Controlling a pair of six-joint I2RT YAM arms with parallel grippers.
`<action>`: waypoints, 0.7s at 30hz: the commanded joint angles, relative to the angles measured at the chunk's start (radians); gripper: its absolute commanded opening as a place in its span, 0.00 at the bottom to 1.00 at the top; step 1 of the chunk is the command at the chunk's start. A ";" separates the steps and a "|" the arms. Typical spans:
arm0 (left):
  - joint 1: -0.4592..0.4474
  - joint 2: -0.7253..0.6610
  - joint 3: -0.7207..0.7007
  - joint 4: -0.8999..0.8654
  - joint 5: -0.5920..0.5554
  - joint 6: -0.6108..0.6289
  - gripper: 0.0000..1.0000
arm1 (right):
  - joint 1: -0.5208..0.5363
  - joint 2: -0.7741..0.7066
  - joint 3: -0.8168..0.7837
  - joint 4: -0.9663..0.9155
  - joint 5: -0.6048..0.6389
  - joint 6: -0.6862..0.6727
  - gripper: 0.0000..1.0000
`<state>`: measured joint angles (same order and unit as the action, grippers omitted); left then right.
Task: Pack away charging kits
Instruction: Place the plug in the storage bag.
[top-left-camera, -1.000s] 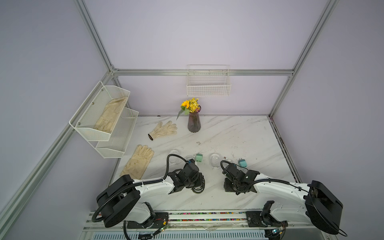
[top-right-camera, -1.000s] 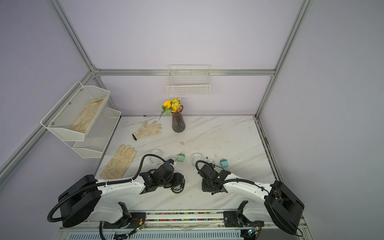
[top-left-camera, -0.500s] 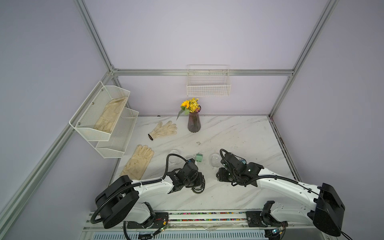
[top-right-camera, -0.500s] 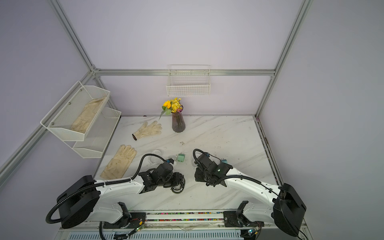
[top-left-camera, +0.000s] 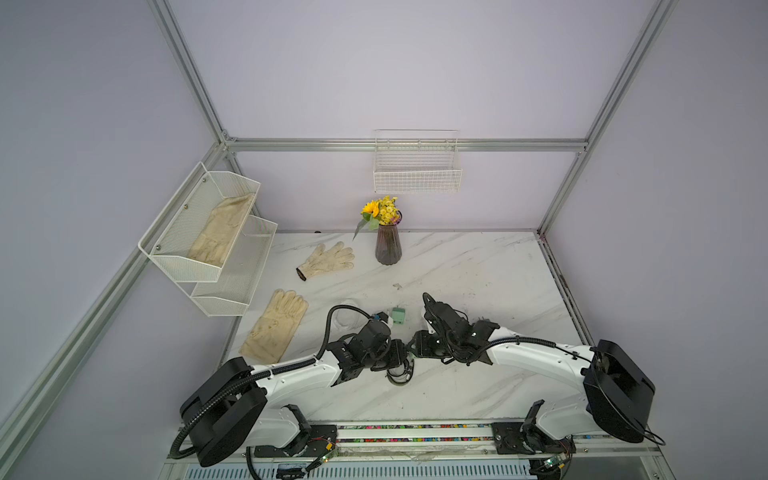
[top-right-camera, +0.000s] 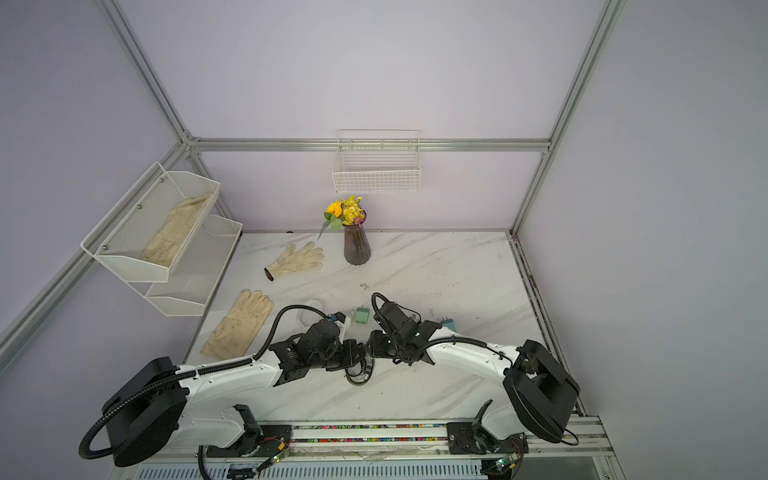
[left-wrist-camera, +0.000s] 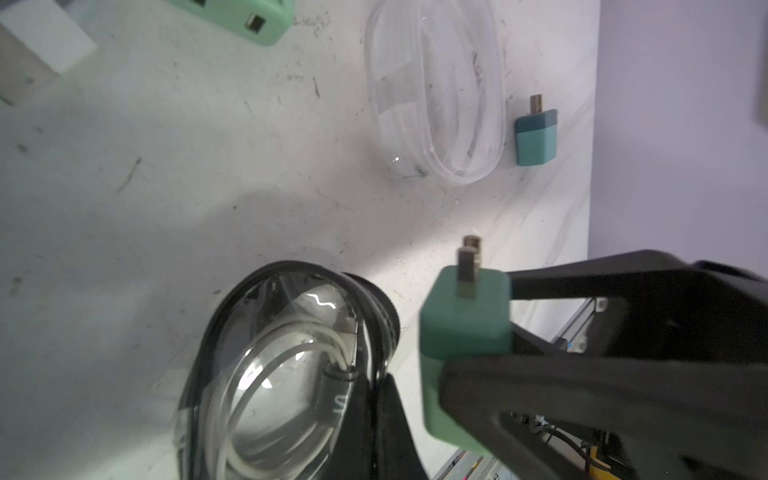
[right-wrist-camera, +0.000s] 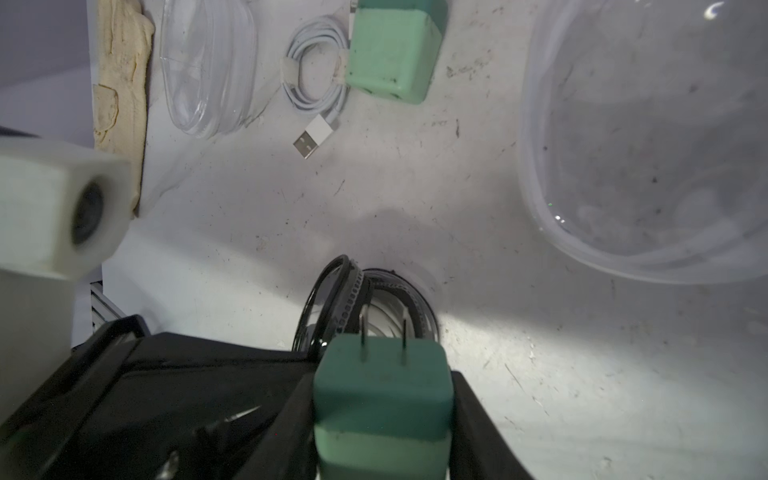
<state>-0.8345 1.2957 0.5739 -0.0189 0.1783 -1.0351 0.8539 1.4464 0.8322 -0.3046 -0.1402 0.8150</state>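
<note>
Near the front middle of the marble table (top-left-camera: 478, 266), the two grippers meet almost tip to tip. The left gripper (left-wrist-camera: 374, 399) has its jaws pressed together on the rim of the black-rimmed case (left-wrist-camera: 282, 374), which sits on the table with its lid tipped up and a coiled white cable (left-wrist-camera: 332, 347) inside. The right gripper (right-wrist-camera: 382, 399) pinches a green plug adapter (right-wrist-camera: 382, 386) by its sides, prongs pointing at the open case. The adapter is just beside the case, not in it.

Farther back, a mint adapter (right-wrist-camera: 395, 54) lies touching a loose cable coil (right-wrist-camera: 311, 83), with a clear case (right-wrist-camera: 208, 70) to their left. A second clear case (left-wrist-camera: 436, 95) lies farther right, with a teal adapter (left-wrist-camera: 536, 137) just beside it.

Well to the left lies a large cream glove (top-left-camera: 276, 328), with a smaller glove (top-left-camera: 328, 259) beyond it near the flower vase (top-left-camera: 387, 245). A third glove (top-left-camera: 220, 228) rests in the top tier of the wall rack (top-left-camera: 174, 262).
</note>
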 joint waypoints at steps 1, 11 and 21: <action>0.016 -0.068 -0.049 0.101 0.024 -0.036 0.00 | 0.004 0.007 -0.016 0.087 -0.034 0.020 0.33; 0.021 -0.093 -0.172 0.272 0.015 -0.166 0.00 | 0.011 0.051 -0.045 0.125 -0.046 0.034 0.34; 0.023 -0.176 -0.233 0.297 -0.030 -0.191 0.00 | 0.011 0.079 -0.076 0.173 -0.052 0.046 0.34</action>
<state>-0.8120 1.1423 0.3717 0.2237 0.1600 -1.2118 0.8600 1.5188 0.7532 -0.1925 -0.1806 0.8375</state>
